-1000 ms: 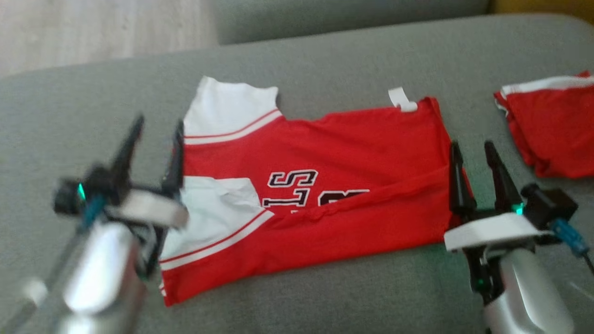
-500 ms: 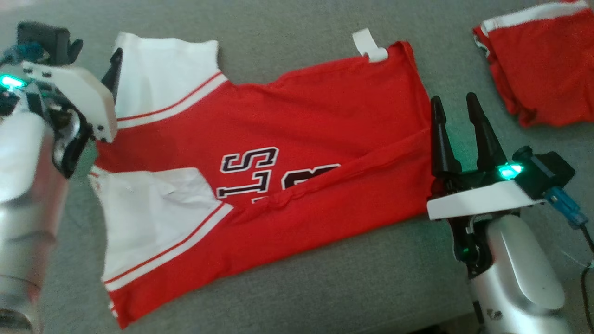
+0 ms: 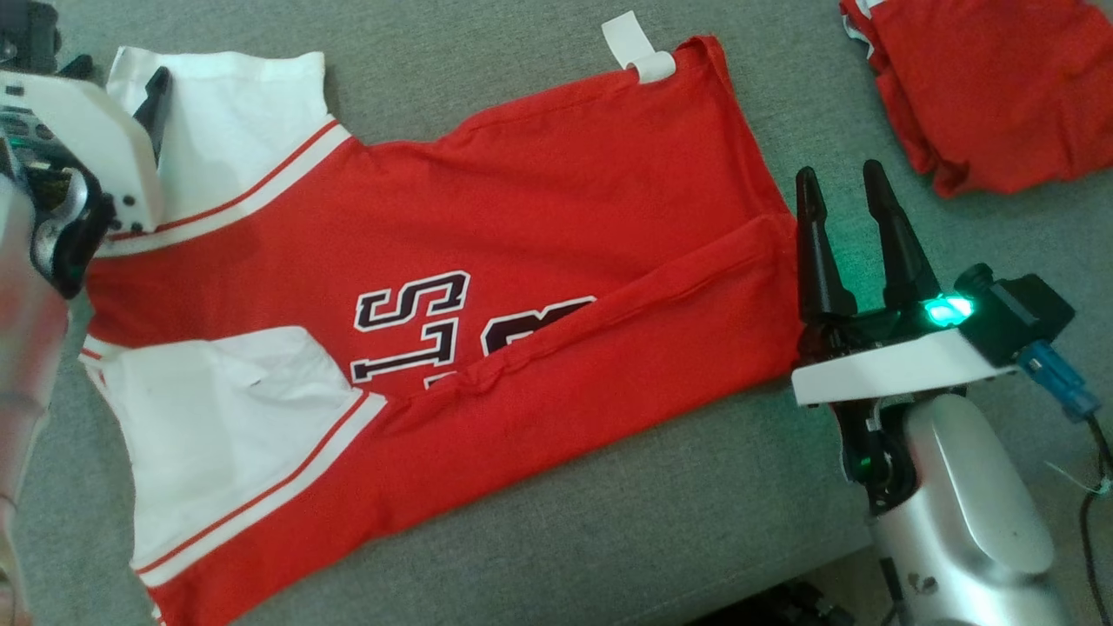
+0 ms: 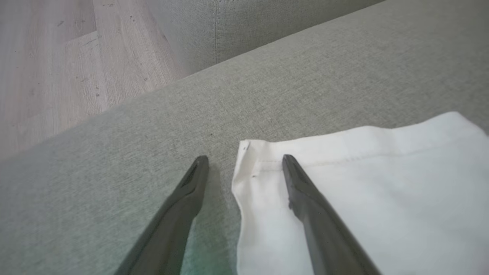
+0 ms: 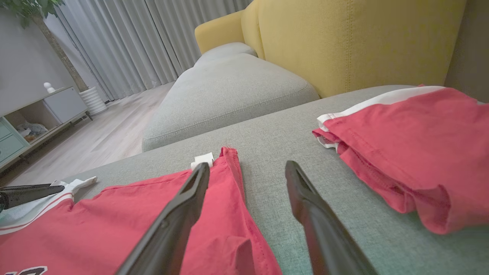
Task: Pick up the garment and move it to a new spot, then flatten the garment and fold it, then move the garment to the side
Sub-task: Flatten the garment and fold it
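A red jersey (image 3: pixel 556 200) lies spread out on a grey sofa seat (image 3: pixel 661 513). It lies sideways. Its near long side is folded over onto it, and the fold hides part of the black and white letters (image 3: pixel 409 326).

The jersey has white sleeves at its left end. The far sleeve (image 3: pixel 235 113) lies flat at the jersey's far left corner. The near sleeve (image 3: pixel 217 417) lies at the near left corner and has some wrinkles. A small white tag (image 3: pixel 639 52) sticks out from the jersey's far right corner.

The left gripper (image 4: pixel 245 158) is at the corner of the far sleeve. Its two fingers are wide apart and hold nothing. One finger is over the white cloth. The other is over the grey seat, just beside the sleeve's edge. I cannot tell if the tips touch the cloth.

The right gripper (image 3: pixel 839 174) is at the jersey's right end. Its fingers are wide apart too, and it holds nothing. One finger is over the red edge. The other is over the grey seat, just beside that edge.

A second red garment (image 3: pixel 983 87) with white trim lies in a bunch to the right of the jersey, apart from it. Past the jersey there is a yellow sofa back (image 5: pixel 344 38) and a wood floor (image 4: pixel 57 57).
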### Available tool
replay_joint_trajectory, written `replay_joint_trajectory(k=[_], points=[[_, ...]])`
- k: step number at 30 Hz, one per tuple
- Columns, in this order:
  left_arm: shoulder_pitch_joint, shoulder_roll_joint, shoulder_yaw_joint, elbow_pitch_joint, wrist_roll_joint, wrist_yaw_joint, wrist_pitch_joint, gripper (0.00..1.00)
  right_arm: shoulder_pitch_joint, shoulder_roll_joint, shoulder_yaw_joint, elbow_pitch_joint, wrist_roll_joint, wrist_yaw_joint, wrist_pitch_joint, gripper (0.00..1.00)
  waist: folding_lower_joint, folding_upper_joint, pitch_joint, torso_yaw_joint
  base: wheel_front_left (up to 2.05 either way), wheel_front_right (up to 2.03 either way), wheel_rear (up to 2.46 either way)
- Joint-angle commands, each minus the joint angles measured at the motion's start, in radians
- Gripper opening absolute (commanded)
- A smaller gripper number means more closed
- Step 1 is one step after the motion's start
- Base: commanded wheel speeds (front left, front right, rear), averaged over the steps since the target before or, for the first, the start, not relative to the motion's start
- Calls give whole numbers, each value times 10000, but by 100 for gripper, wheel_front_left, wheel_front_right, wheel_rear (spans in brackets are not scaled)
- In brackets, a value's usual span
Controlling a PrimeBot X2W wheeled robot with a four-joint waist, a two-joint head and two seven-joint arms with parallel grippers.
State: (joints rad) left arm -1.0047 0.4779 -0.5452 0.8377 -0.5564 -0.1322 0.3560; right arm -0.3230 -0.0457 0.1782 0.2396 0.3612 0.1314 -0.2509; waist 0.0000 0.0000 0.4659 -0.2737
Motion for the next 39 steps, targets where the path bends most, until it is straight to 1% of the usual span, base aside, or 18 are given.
replay_joint_trajectory(k=[1,2,3,5,6,9,12,14,17,20,22,23,24,28,29,36,39], points=[[-357,472,119,-116,-163,17,86,53,-34,-45,158,-328,54,-7,-108,100,0,0,-2,20,0,0,0],[-382,461,24,-92,-255,17,101,19,-39,-45,118,-312,46,-7,-108,100,0,0,-11,48,0,0,0],[-390,431,-77,-77,-347,16,113,0,-50,-45,68,-287,30,-7,-108,100,0,0,-31,89,0,0,0],[-385,324,-275,-89,-598,16,90,0,-97,-45,-34,-233,-62,-7,-108,100,0,0,-107,223,0,0,0],[-408,245,-414,-217,-779,16,-307,0,-170,-45,-128,-168,-255,-7,-108,100,0,0,-241,401,0,0,0],[-462,135,-520,-397,-819,16,-1415,0,-332,-45,-114,132,-775,-7,-108,100,0,0,-534,757,0,0,0],[-330,-126,-706,-611,-739,16,-2533,0,-622,-45,-480,473,-1355,-7,87,100,0,0,-977,1265,0,0,0],[-167,-308,-859,-832,-685,16,-3145,0,-867,-45,-807,597,-1867,-7,517,100,0,0,-1240,1657,0,0,0],[152,-581,-954,-1300,-676,17,-4017,0,-1252,-157,-1315,750,-2775,-7,1513,100,0,0,-1547,2302,0,0,0],[579,-789,-1147,-1875,-612,21,-4516,0,-1682,-411,-1652,856,-3274,-7,2649,100,0,0,-1726,2910,0,0,0],[901,-852,-1228,-2282,-638,31,-4681,0,-2006,-654,-1773,1053,-3506,-7,3459,100,0,0,-1774,3205,0,0,0],[1075,-896,-1258,-2508,-668,65,-4722,0,-2165,-881,-1822,1224,-3771,-7,3887,100,0,0,-1781,3350,0,0,0],[1248,-933,-1315,-2749,-678,95,-4736,0,-2343,-1101,-1791,1374,-3999,-7,4188,100,0,0,-1771,3485,0,0,0],[1812,-945,-1597,-3674,-626,218,-4595,0,-3078,-1599,-1951,2308,-4196,-7,5220,100,0,0,-1602,3932,0,0,0],[1812,-945,-1597,-3674,-626,218,-4595,0,-3078,-1599,-1951,2308,-4196,-7,5220,100,0,0,-1602,3932,0,0,0],[2226,-910,-1866,-4831,-614,471,-4172,0,-3946,-2329,-1675,4211,-4076,-7,6730,100,0,0,-1306,4346,0,0,0],[2277,-885,-1925,-5077,-606,549,-4056,0,-4146,-2541,-1384,4802,-4042,-7,7096,100,0,0,-1244,4395,0,0,0]])
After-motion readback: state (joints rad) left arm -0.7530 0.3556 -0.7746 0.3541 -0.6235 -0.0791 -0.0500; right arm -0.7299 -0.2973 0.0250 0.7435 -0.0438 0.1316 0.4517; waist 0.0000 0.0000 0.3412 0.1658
